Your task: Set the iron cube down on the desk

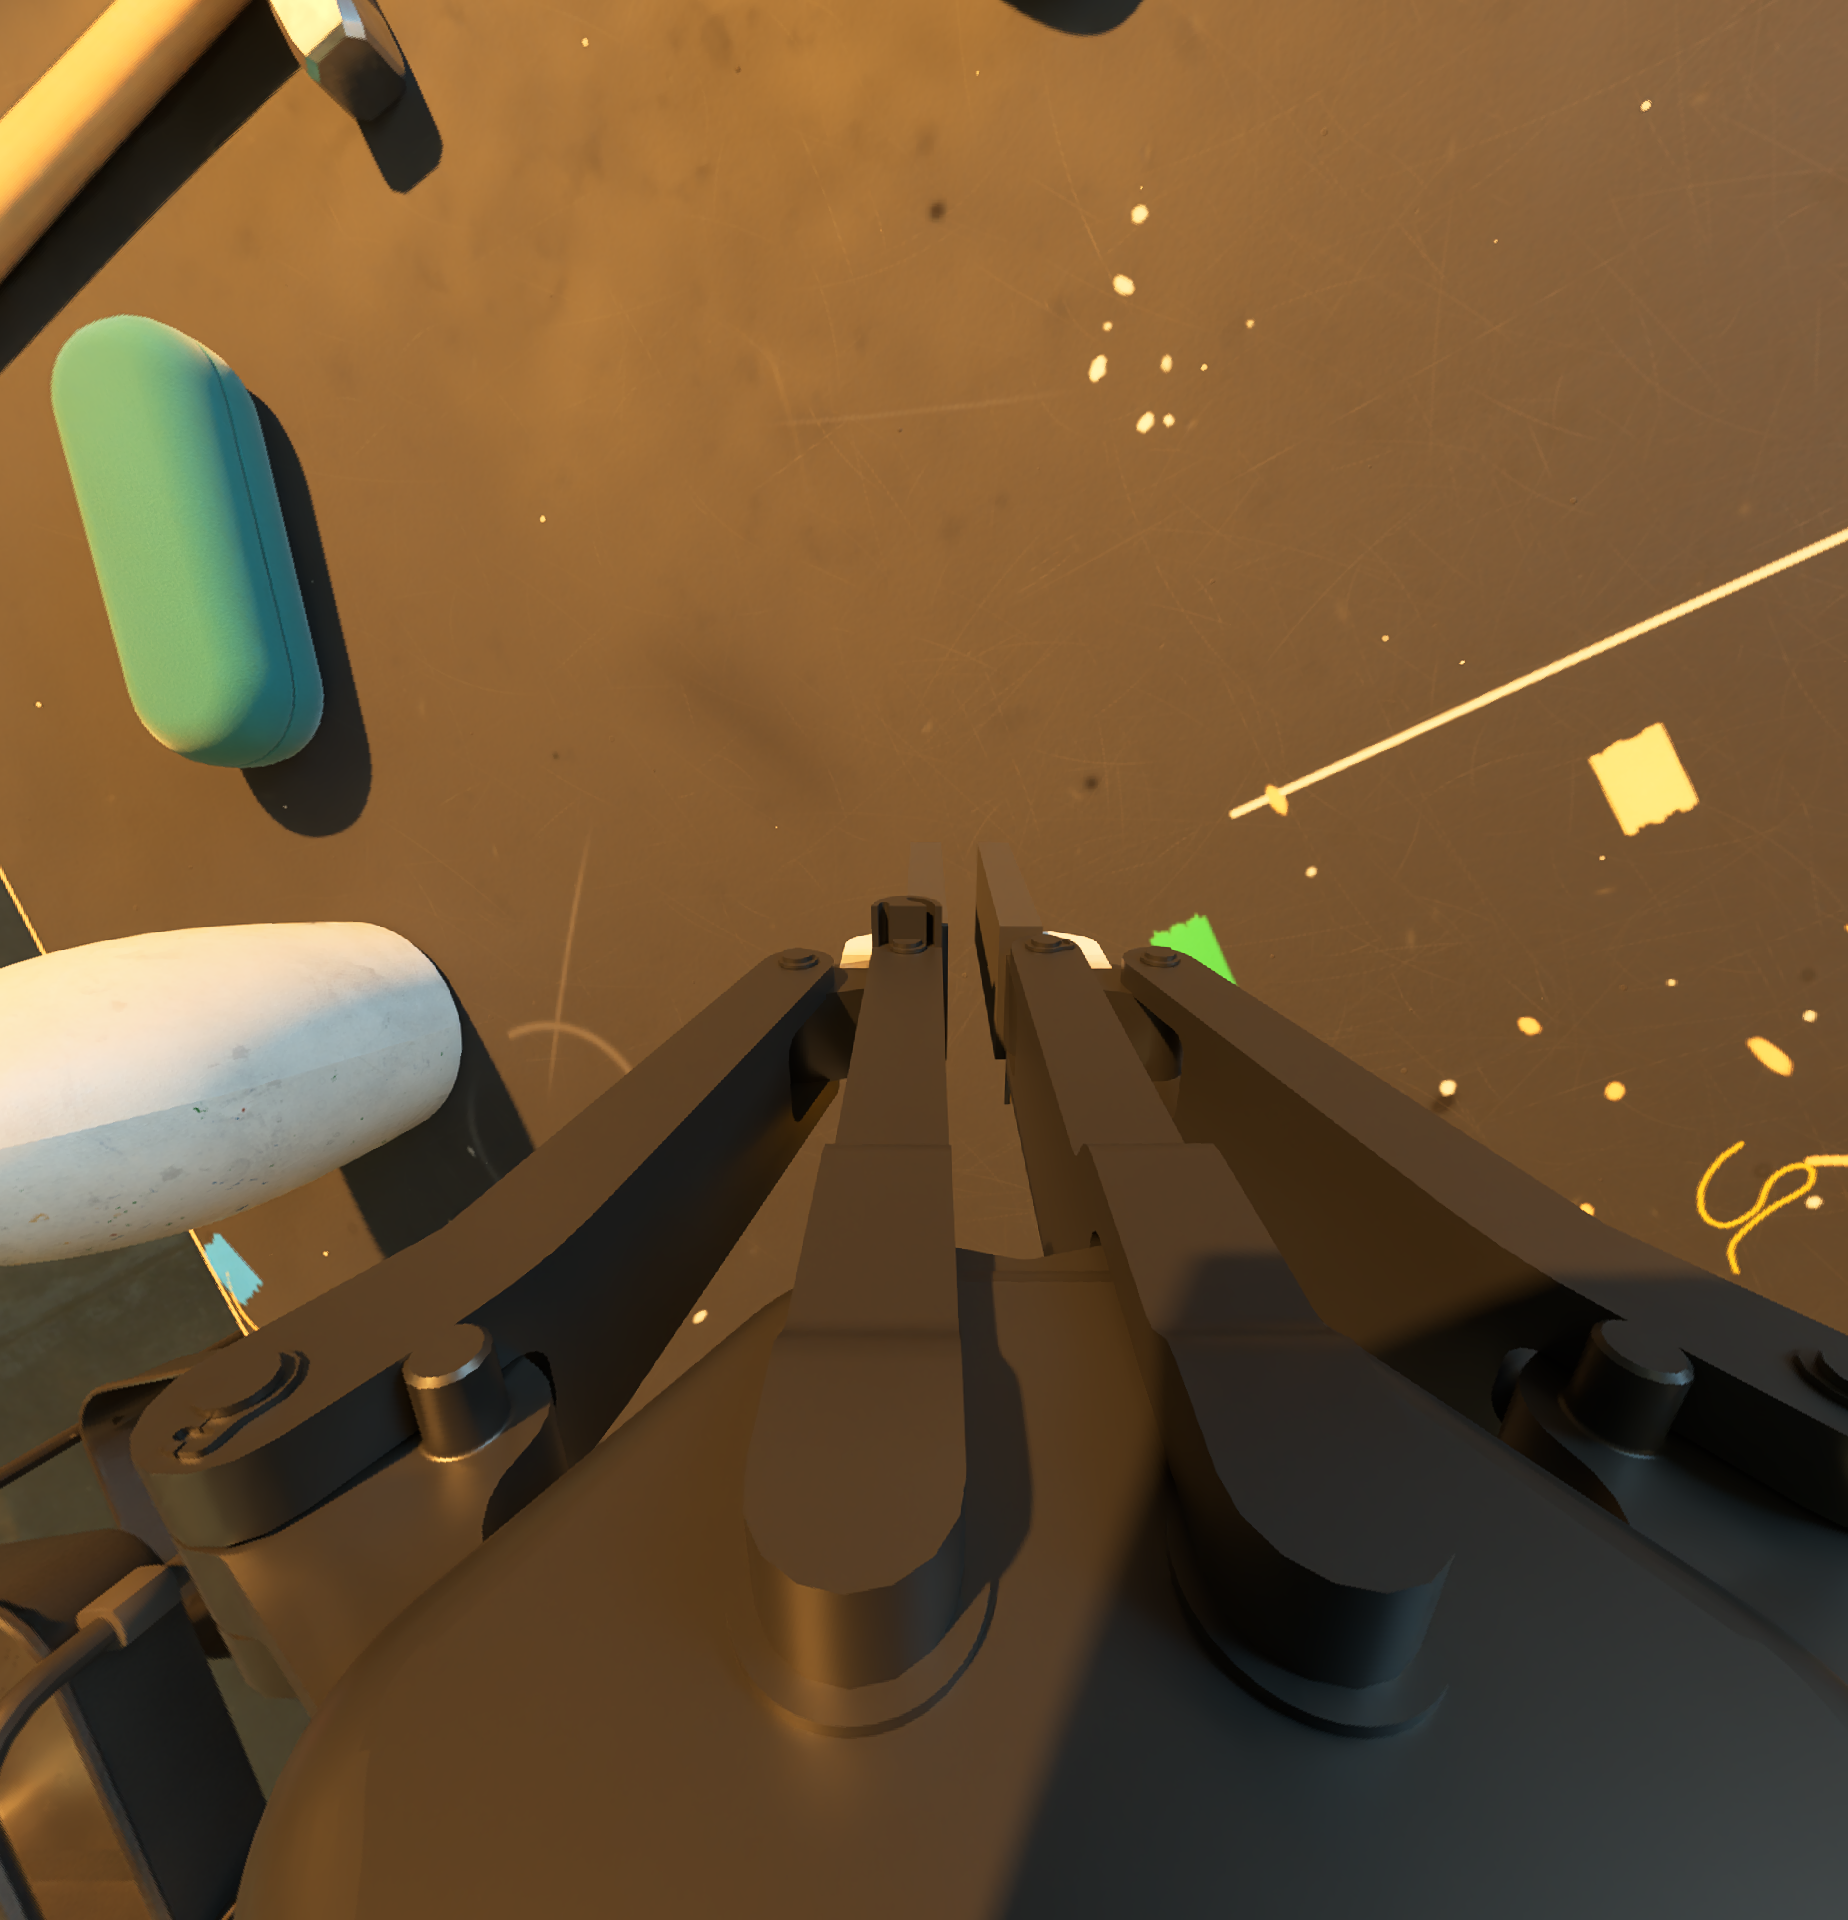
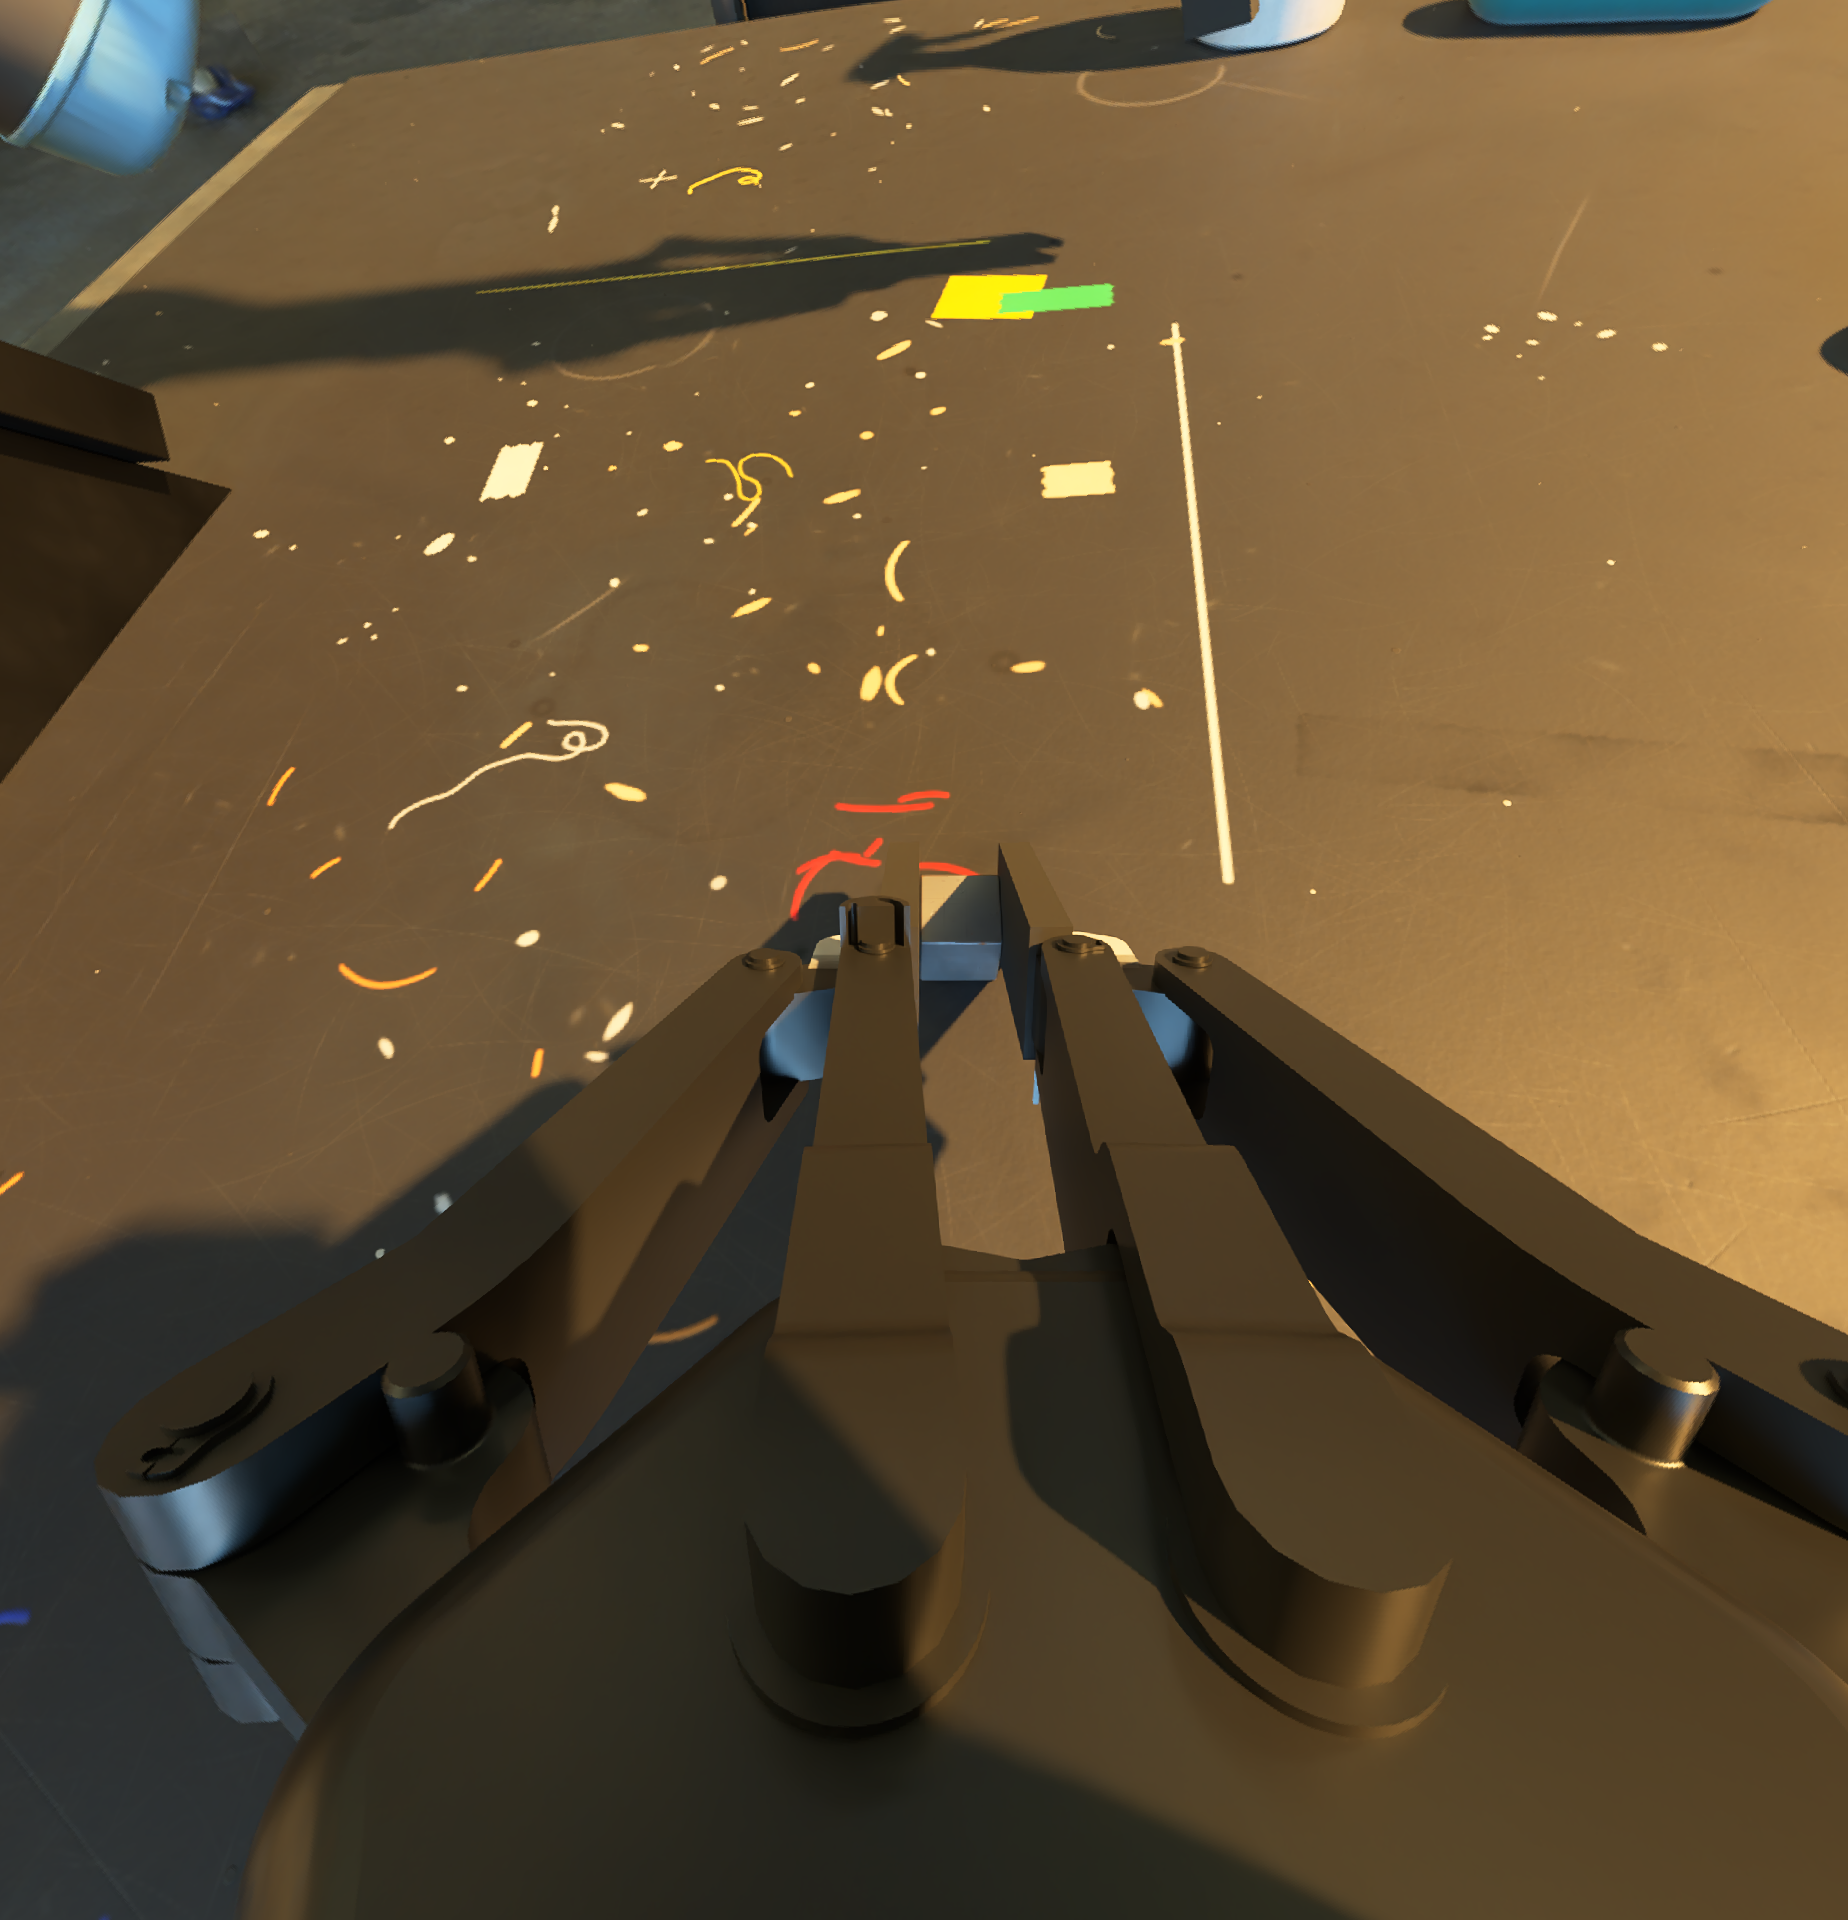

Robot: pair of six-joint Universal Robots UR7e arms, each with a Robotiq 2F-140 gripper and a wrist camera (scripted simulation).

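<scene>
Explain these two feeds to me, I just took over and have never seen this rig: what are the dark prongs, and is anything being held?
Each picture comes from a camera on one arm's wrist, looking along its two fingers. The dark prongs are those fingers.

Left wrist view: the left gripper is shut with nothing between its fingers, above the dark scuffed desk. On the desk to its left lie a green oblong case, a pale rounded stone-like object and a hammer.

Right wrist view: the right gripper is shut on a small grey iron cube. The desk under it has paint flecks and tape patches. Whether the cube touches the desk is hard to tell.
</scene>
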